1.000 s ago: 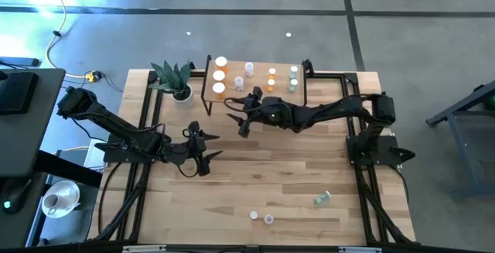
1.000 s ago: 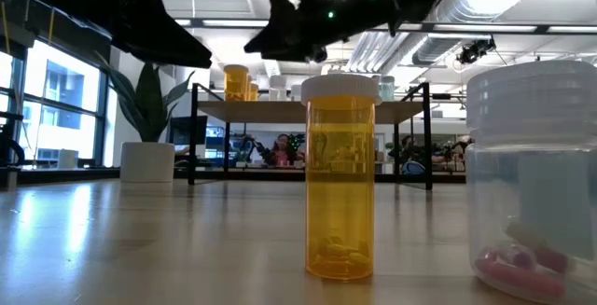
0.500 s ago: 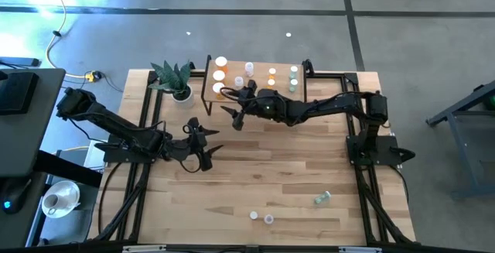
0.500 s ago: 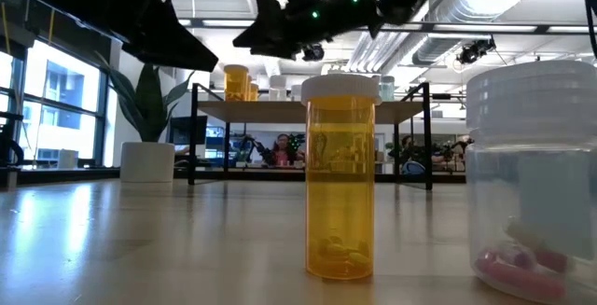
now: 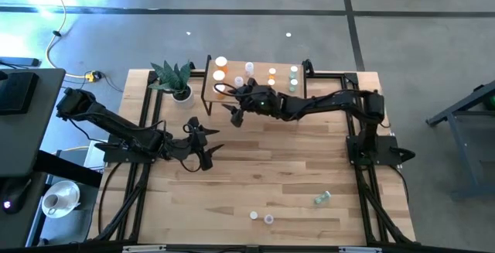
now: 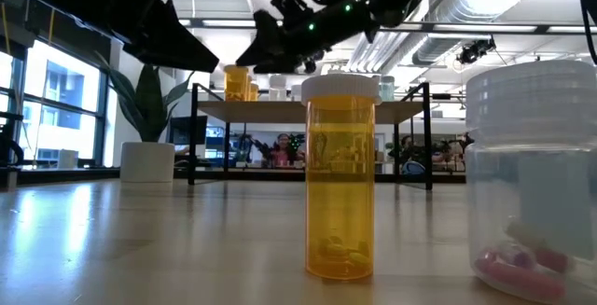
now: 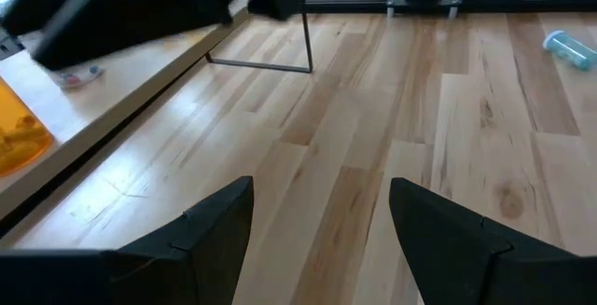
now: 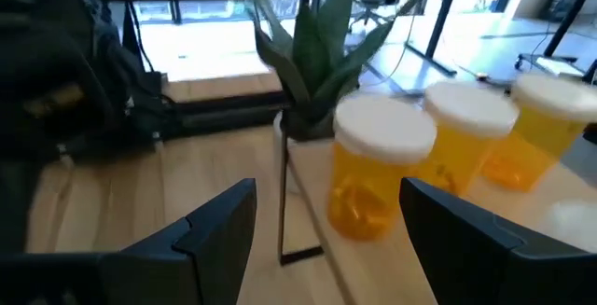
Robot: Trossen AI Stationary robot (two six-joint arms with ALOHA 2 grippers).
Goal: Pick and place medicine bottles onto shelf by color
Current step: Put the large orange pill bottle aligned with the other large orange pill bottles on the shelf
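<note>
Most medicine bottles already stand on the shelf, three remain near the worktop's front edge, and the empty right end effector hangs spread by the shelf's front-left corner.

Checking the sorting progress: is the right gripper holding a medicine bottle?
No, the right gripper is open with nothing between its fingers, facing the orange white-capped bottles on the light-wood shelf.
</note>
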